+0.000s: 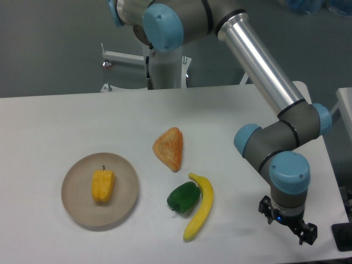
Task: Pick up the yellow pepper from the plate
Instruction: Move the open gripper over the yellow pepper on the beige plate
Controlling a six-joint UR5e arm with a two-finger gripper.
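The yellow pepper [103,185] is small, blocky and yellow-orange with a short dark stem. It lies in the middle of the round beige plate [74,206] at the left front of the white table. My gripper [288,224] hangs at the far right front of the table, far from the plate, well above the surface. Its fingers are small and dark, and they are open. Nothing shows between them.
An orange triangular wedge [170,148] lies at the table's centre. A green pepper [183,197] and a long yellow banana [201,212] lie side by side between the plate and my gripper. The arm's silver link [258,60] crosses overhead at the right.
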